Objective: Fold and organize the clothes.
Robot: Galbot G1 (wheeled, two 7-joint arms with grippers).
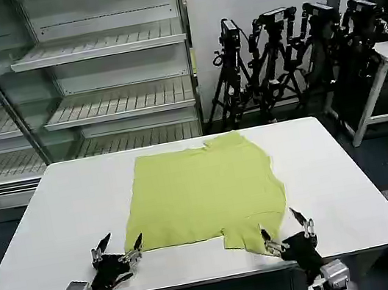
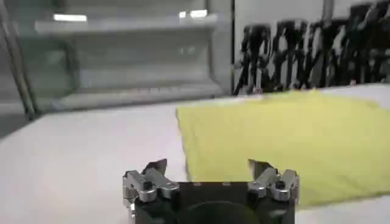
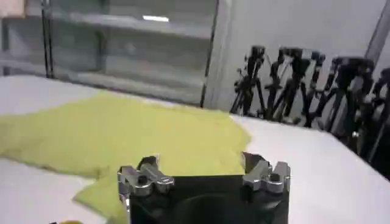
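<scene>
Tabletop [image 1: 56, 212]: white, shelving behind.
T-shirt [image 1: 201, 188]: spread flat, not yet folded.
Left pincer [image 1: 118, 248]: wide, at near hem corner.
Right pincer [image 1: 286, 228]: wide, over sleeve.
Next: grasp near edge, fold away.

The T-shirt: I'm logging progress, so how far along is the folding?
Done: the lime T-shirt lies spread on the white table, not yet folded. In hand: nothing; the left gripper and right gripper sit open at its near edge. Left: grasping, folding, tidying.
</scene>
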